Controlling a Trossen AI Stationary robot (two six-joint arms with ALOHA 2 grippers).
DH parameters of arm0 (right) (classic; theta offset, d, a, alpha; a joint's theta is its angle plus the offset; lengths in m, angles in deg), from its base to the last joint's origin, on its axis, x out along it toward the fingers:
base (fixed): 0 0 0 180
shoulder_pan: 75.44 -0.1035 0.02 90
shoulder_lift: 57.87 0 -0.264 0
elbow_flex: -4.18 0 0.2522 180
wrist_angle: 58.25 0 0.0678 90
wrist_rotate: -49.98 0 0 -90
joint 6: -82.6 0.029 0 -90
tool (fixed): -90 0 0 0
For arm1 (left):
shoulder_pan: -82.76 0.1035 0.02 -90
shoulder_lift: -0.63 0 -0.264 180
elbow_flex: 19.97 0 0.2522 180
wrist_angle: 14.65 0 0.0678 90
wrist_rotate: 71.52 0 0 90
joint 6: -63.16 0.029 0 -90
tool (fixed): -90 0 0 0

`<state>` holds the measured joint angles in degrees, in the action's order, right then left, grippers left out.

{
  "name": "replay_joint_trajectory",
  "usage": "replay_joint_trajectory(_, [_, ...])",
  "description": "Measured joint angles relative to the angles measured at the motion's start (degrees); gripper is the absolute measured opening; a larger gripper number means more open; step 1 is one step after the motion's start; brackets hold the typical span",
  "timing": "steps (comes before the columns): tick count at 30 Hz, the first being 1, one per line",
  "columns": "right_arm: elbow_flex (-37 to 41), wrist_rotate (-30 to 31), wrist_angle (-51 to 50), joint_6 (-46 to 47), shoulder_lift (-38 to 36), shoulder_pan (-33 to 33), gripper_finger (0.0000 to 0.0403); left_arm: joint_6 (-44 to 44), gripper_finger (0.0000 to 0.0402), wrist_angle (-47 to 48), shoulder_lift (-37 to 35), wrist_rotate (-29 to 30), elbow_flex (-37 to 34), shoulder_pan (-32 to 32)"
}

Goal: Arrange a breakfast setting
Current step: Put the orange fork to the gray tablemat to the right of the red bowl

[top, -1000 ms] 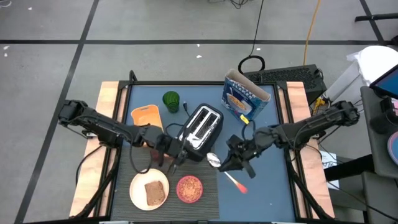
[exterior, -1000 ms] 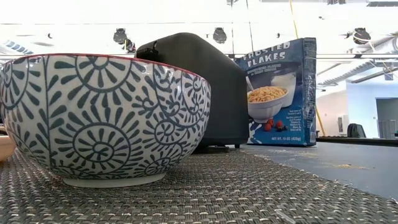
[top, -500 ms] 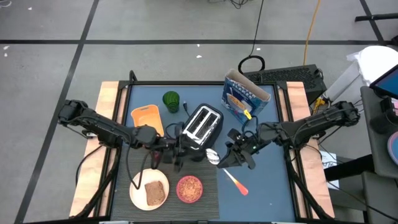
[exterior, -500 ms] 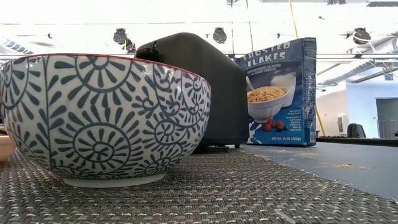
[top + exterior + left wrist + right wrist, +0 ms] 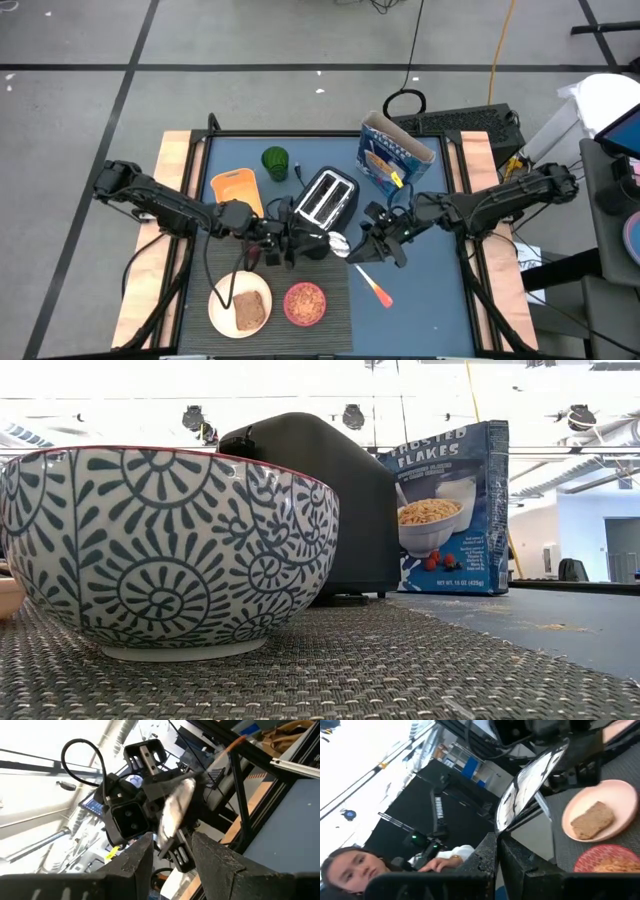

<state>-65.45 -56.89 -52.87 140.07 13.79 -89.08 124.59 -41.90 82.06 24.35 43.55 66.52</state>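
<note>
The red-handled metal spoon hangs above the table in front of the toaster, with my right gripper shut on it. My left gripper points level at the spoon's bowl. Its fingers stand apart on either side of the bowl's tip; I cannot tell whether they touch it. The cream plate with the toast and the cereal bowl stand on the dark mat at the near edge. The low view shows neither gripper. My right gripper pinches the spoon's metal neck between its two shut fingers, coming level from the table's right side. The spoon's bowl sticks out past the fingertips toward my left gripper. The red handle slants back toward the near right, clear of the table.
A Frosted Flakes box stands at the far right. A green cup and an orange container sit at the far left. A person shows beyond the table in the right wrist view.
My left gripper has swung up from pointing down at the mat to pointing level at the spoon's bowl, rolling as it went. My right gripper has carried the spoon a little toward the far edge and my left gripper, turning it slightly.
</note>
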Motion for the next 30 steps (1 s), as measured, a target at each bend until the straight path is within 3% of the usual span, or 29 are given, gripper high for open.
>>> replay_joint_trajectory(5, [0.0, 0.0, 1.5, 0.1, 2.8, 0.1, 0.0006, 0.0, 0.0143, 0.2, 0.0, 0.0, 0.0, 0.2])
replay_joint_trajectory(12, [0.0, -4.0, 13.1, 0.3, 6.4, 0.2, 0.0006, -0.3, 0.0143, 0.4, 0.0, 0.2, 0.0, 0.2])
replay_joint_trajectory(23, [0.0, -4.3, 11.3, 1.8, 6.8, 0.7, 0.0006, -0.2, 0.0105, 0.1, 0.0, 0.2, 0.0, -1.4])
replay_joint_trajectory(30, [0.0, -4.3, 11.0, 2.9, 6.8, 1.3, 0.0006, 0.4, 0.0101, -2.0, 0.0, 0.2, 0.0, -2.3])
